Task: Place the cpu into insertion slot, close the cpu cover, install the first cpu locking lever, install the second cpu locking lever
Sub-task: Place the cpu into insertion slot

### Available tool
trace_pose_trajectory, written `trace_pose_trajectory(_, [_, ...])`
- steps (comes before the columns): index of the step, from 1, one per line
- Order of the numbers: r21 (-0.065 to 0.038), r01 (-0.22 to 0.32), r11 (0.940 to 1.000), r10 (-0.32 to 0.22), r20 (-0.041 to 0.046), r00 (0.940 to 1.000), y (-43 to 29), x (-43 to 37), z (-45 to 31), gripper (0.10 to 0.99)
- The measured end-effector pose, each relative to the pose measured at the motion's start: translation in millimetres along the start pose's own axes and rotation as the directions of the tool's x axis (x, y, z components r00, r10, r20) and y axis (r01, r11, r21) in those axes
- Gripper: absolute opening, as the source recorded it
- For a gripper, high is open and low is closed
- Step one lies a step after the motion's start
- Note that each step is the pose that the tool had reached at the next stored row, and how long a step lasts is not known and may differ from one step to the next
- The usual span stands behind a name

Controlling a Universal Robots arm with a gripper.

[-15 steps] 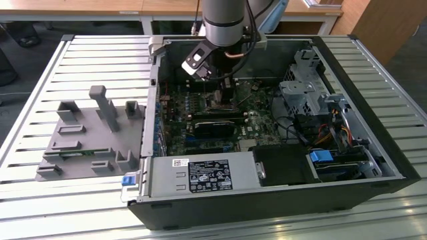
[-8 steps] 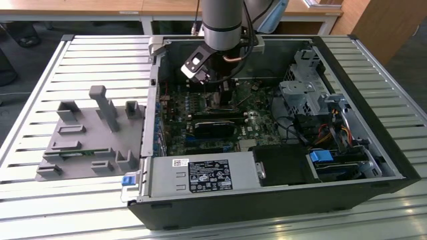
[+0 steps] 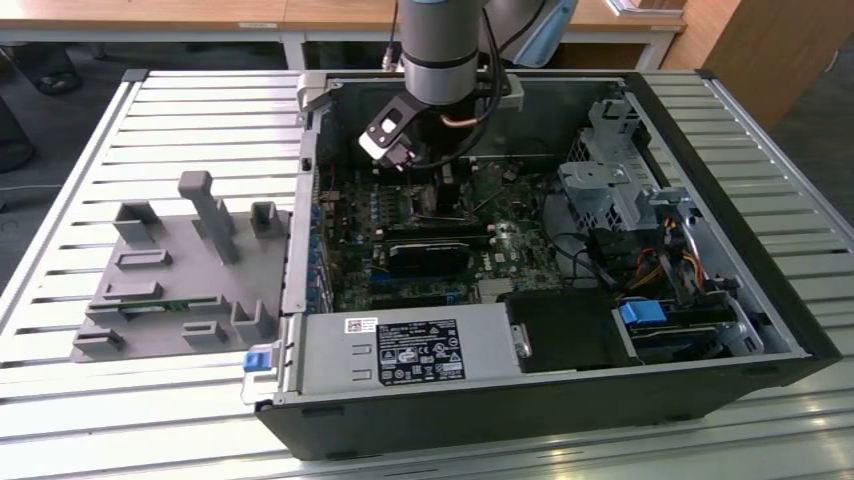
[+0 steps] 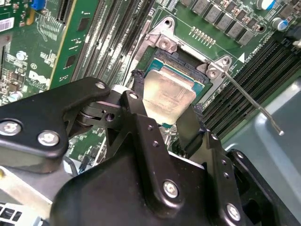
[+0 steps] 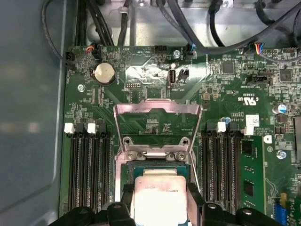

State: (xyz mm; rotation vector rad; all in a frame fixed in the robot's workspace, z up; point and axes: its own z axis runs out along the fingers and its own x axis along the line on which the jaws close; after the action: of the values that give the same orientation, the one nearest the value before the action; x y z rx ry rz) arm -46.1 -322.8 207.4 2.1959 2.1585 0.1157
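Second wrist view, gripper (image 4: 168, 101): we see its black fingers (image 4: 139, 108) closed on two opposite edges of the cpu (image 4: 169, 89).
Cpu position: directly over the insertion slot (image 4: 182, 62); we cannot tell whether it is seated.
Handling: we judge it light, stiff and thin, with a smooth metal top. The edges are the safe hold, and the underside is likely fragile.
Cpu cover (image 5: 157, 107): swung open, standing beyond the slot in the first wrist view.
Locking lever (image 4: 249, 101): unlatched, angling away from the slot's corner.
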Motion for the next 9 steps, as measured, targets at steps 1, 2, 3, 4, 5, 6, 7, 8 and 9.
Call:
trace_pose_trajectory(1, [0.000,-0.001,1.0000,0.001,-0.0001,1.0000,-0.1,0.2,1.0,0.525])
trace_pose_trajectory(2, [0.000,-0.004,1.0000,0.004,0.0002,1.0000,-0.2,0.4,1.7,0.525])
trace_pose_trajectory(3, [0.000,-0.009,1.0000,0.009,0.0007,1.0000,-0.3,0.7,2.4,0.525])
trace_pose_trajectory(4, [0.000,-0.012,0.9999,0.012,0.0010,0.9999,-0.3,1.0,3.0,0.525])
trace_pose_trajectory(5, [0.000,-0.014,0.9999,0.014,0.0012,0.9999,-0.4,1.4,3.7,0.525])
trace_pose_trajectory(6, [0.000,-0.015,0.9999,0.015,0.0014,0.9999,-0.5,1.8,4.3,0.525])
trace_pose_trajectory(7, [0.000,-0.015,0.9999,0.015,0.0015,0.9999,-0.6,2.4,5.0,0.525])
trace_pose_trajectory(8, [0.000,-0.015,0.9999,0.015,0.0015,0.9999,-0.6,3.0,5.7,0.525])
trace_pose_trajectory(9, [0.000,-0.015,0.9999,0.015,0.0013,0.9999,-0.7,3.4,6.5,0.525])
